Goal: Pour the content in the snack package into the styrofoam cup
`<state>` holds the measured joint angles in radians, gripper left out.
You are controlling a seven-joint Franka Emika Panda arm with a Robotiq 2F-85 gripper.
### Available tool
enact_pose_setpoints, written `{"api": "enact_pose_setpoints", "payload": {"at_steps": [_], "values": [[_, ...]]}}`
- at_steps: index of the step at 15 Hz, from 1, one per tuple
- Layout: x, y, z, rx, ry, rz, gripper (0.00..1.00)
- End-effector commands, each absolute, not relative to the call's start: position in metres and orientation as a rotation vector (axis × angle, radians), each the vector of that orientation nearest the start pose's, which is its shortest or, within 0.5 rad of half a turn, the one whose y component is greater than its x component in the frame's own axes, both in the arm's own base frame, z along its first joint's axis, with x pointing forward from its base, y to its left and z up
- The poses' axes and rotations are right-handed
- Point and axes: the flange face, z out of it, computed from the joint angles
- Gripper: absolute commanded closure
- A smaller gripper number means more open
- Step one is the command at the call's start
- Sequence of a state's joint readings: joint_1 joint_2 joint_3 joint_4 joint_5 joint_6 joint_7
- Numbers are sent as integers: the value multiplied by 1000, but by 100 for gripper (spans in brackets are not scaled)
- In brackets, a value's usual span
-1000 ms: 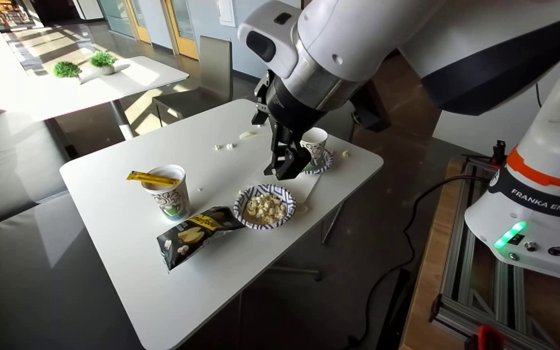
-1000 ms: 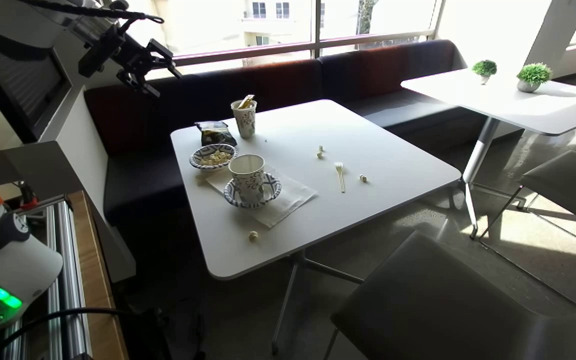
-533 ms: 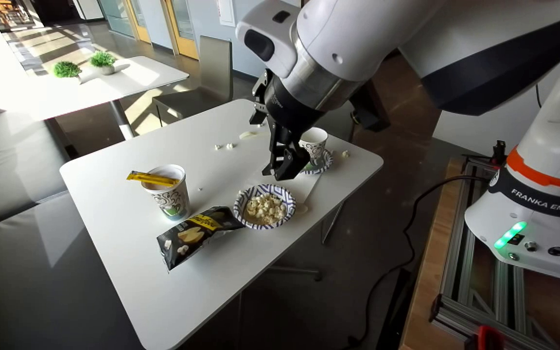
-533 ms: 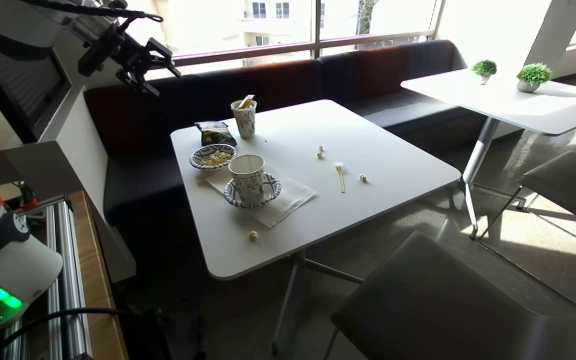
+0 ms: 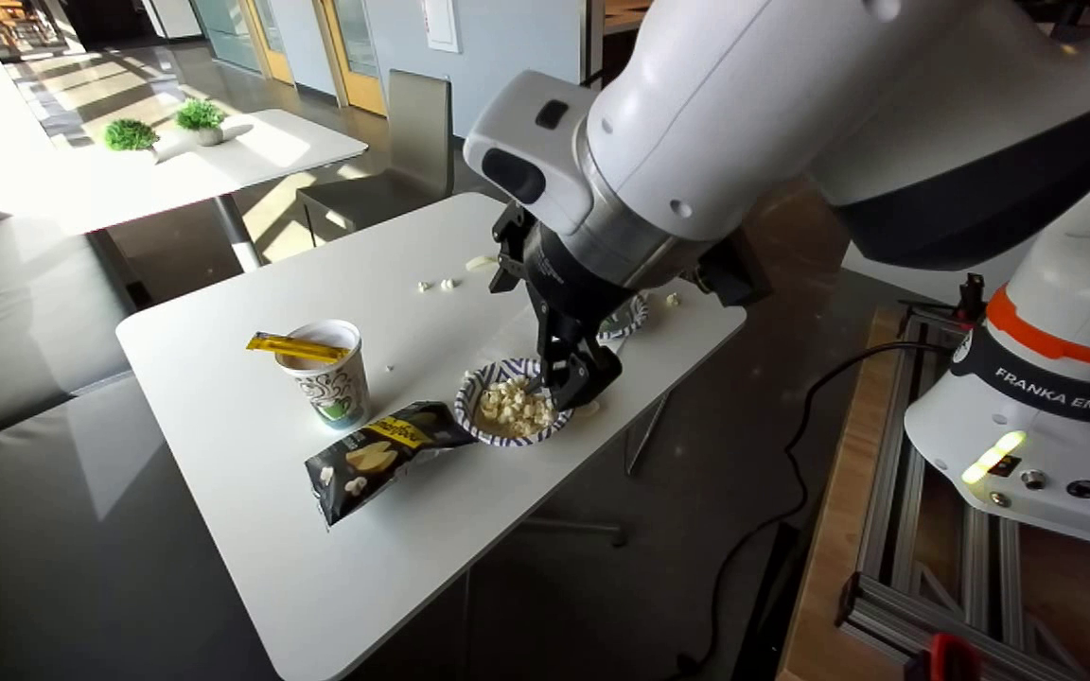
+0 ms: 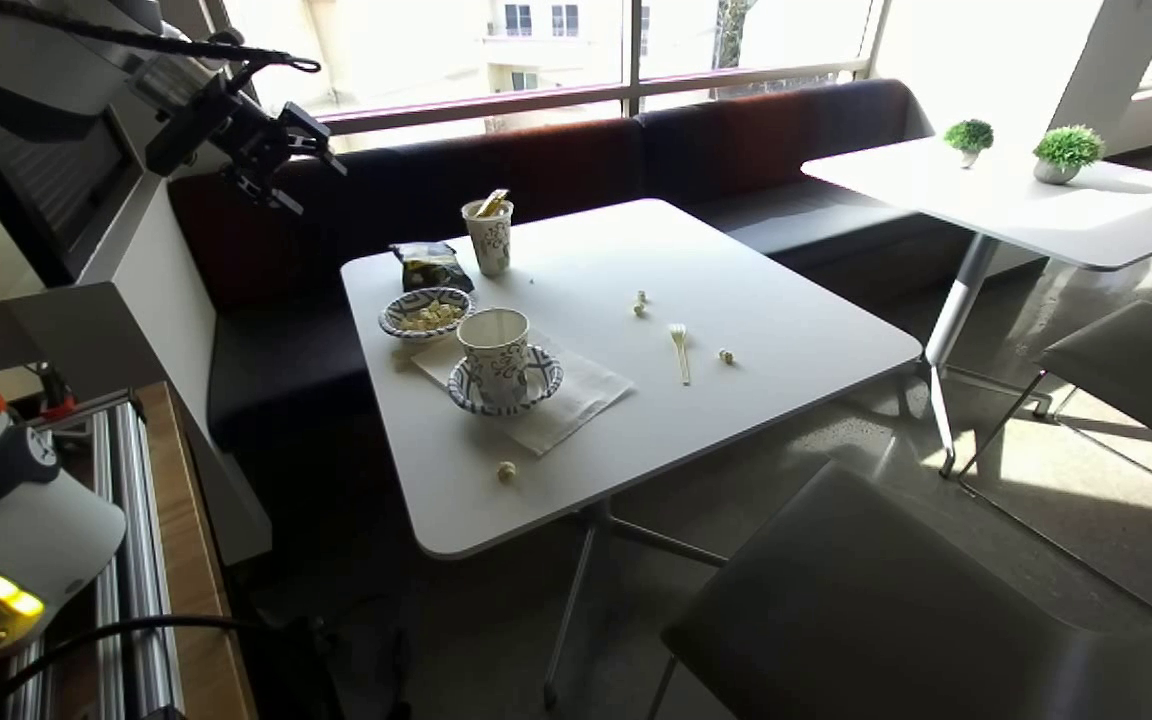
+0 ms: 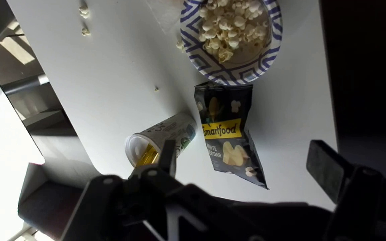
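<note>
White worktop [image 7: 119, 67] | arm [image 5: 706, 132] stands bent, wrist [image 5: 623, 236] slanting down toward it | claw [image 7: 246, 164] hangs well above, jaws parted wide, nothing gripped | snack package [image 7: 226, 130] lies below, print up, just beside upright cup [image 7: 176, 129] with yellow sachet [image 7: 147, 155] | beyond, popcorn bowl [image 7: 236, 75], rim at package's end

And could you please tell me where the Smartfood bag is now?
In the wrist view, the Smartfood White Cheddar bag lies just right of centre, below the popcorn bowl and right of the printed cup.
</note>
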<state>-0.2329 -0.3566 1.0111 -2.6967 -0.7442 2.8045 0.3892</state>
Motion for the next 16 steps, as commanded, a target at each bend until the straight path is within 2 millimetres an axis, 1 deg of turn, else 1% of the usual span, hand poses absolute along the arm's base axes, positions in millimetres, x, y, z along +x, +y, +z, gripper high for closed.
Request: {"api": "enact_pose_setpoints", "payload": {"at_steps": [1,4,8,10,12,13,15,16], "values": [[282,323,286,-2907,-1849,-868,0],[278,334,271,-2897,-1865,-869,0],[286,347,256,-2896,-1900,-883,0],[290,351,240,-2884,-1928,-864,0],[298,357,219,-2865,-1939,-845,0],[302,360,204,-2858,-1943,-837,0],[316,369,178,-2840,-1923,-826,0],[326,376,165,-2837,-1921,-840,0]]}}
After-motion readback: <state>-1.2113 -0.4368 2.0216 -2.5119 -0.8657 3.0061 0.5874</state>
